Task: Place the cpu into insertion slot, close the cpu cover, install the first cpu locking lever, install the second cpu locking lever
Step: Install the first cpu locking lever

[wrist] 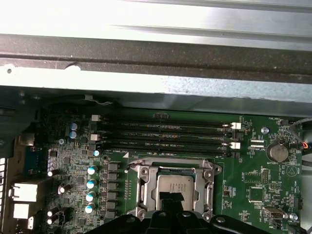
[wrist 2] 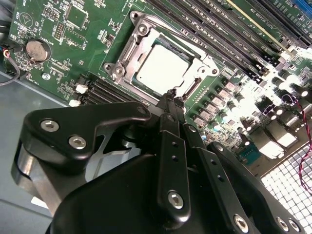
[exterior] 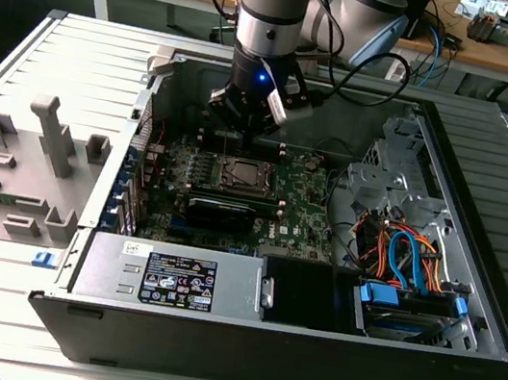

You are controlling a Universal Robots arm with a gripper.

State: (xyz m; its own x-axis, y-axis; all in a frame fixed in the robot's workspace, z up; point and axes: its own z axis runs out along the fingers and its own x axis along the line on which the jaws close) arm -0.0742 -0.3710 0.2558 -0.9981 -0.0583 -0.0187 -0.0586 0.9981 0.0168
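Cpu (wrist 2: 163,68) sits seated in the insertion slot (wrist 2: 127,47) on the green motherboard (wrist: 253,170), framed by the silver cpu cover (wrist 2: 197,56) — visible in both wrist views. Gripper (wrist 2: 171,100) hovers at the socket's edge, fingers (wrist 2: 168,105) pressed narrowly together, holding nothing.

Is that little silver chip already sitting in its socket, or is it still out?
In. The cpu lies flat inside the insertion slot, with the cpu cover framing its edges in both wrist views.
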